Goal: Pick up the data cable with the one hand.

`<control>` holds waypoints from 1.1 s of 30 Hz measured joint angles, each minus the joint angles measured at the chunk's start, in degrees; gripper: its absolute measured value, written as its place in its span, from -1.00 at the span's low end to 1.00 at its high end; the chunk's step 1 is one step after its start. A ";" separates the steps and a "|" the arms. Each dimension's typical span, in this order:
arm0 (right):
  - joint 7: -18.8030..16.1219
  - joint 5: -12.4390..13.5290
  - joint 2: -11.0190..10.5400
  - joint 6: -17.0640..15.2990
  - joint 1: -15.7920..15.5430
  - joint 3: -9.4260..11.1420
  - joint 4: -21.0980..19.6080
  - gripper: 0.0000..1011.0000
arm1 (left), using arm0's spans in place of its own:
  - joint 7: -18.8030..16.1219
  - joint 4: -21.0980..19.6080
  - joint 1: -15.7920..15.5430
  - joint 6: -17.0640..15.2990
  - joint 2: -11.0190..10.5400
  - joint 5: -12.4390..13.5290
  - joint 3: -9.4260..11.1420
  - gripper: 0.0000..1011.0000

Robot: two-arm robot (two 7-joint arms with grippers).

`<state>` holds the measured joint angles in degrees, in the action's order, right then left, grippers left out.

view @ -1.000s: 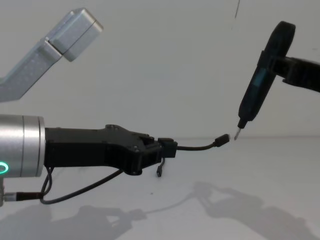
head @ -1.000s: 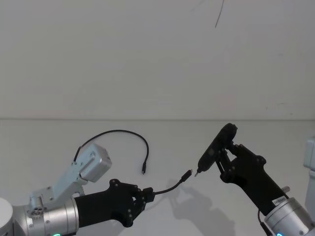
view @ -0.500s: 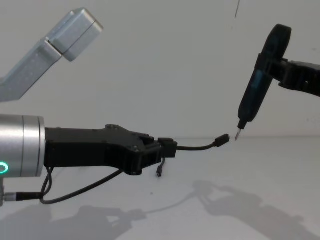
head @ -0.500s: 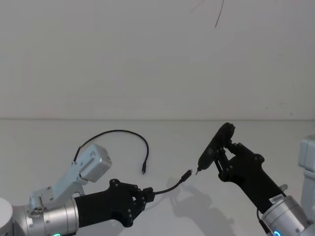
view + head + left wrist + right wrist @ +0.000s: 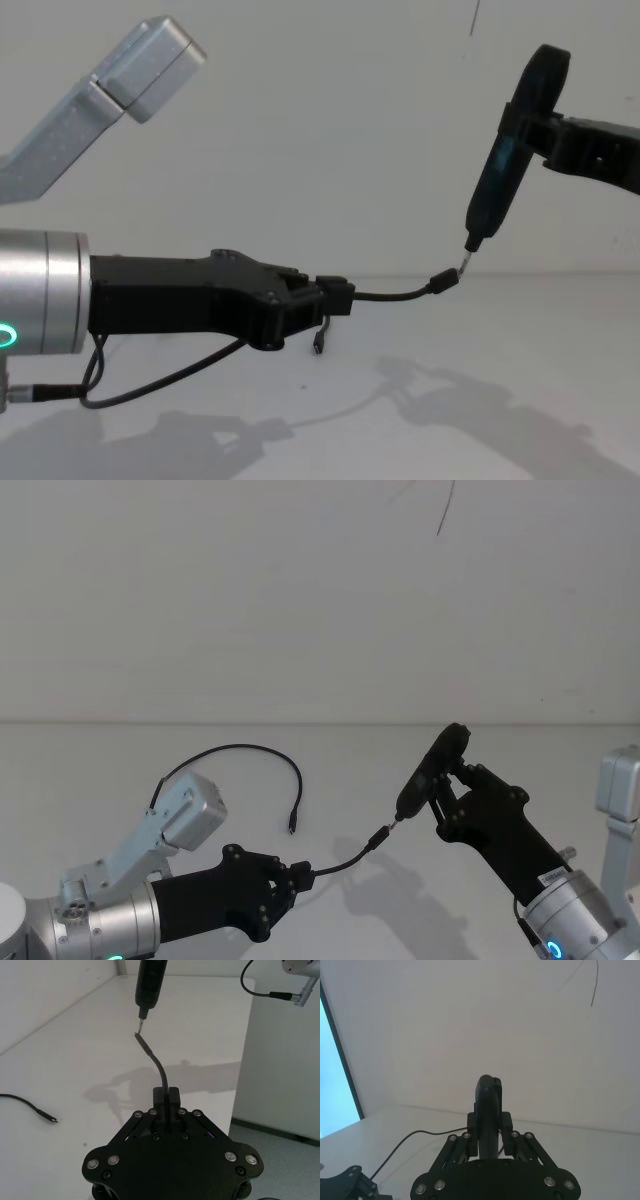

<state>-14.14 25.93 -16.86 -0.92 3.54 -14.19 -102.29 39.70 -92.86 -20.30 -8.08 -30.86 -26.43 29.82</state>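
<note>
My left gripper is clamped on the thin black data cable above the table, its free plug curving up to the pen-like tool pinched in my right gripper

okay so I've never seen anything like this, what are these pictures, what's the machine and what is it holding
This is a robot with two arms working over a white table. Four cameras took the pictures: one on its head looking down, one on its chest looking across the table, and one on each wrist looking along that arm's gripper.

The left gripper, a black two-fingered claw on a silver arm, is shut on the data cable, a thin black cord. It grips the cord lifted off the table, with a short end sticking out ahead; the other end rests on the table.

The right gripper is shut on a slim dark pen-like tool. Its metal tip meets the cable's plug in the air, or nearly so; I cannot tell whether they touch.
</note>
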 joint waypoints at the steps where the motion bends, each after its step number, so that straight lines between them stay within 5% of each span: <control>1: -0.03 0.00 0.05 0.00 0.09 -0.04 0.10 -0.47 | 0.00 0.00 0.00 0.00 0.00 0.00 0.00 -0.90; 33: -1.56 0.70 -0.28 0.57 1.57 -0.81 2.07 -0.47 | 0.00 0.00 0.00 0.00 0.00 0.00 0.00 -0.90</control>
<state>-15.70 26.63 -17.13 -0.34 5.11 -14.99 -100.22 39.70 -92.86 -20.30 -8.08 -30.86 -26.43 29.82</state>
